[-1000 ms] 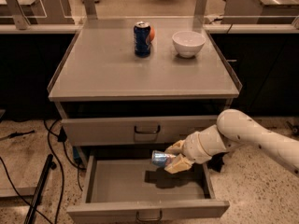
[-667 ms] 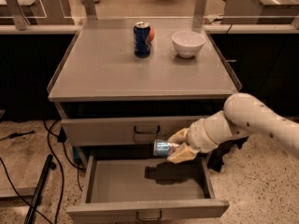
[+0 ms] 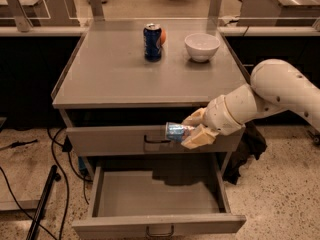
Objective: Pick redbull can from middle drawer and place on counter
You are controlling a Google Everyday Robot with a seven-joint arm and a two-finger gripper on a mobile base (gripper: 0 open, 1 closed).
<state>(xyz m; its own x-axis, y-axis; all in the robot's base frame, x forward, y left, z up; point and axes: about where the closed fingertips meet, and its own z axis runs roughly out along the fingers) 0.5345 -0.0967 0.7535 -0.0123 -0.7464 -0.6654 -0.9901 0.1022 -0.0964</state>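
Observation:
My gripper (image 3: 192, 130) is shut on the redbull can (image 3: 176, 131), holding it on its side in the air in front of the closed upper drawer front. The can's silver end points left. The middle drawer (image 3: 160, 223) is pulled open below it, and its grey floor shows nothing inside. The counter (image 3: 125, 74) lies above and behind the can. My white arm reaches in from the right.
A wider dark-blue soda can (image 3: 152, 42) stands at the back of the counter with an orange object (image 3: 163, 36) behind it. A white bowl (image 3: 202, 46) sits to its right. Cables (image 3: 57, 159) and a dark pole (image 3: 42, 204) lie on the floor at left.
My gripper has lifted the redbull can up out of the middle drawer to the height of the upper drawer front, and the arm has risen with it.

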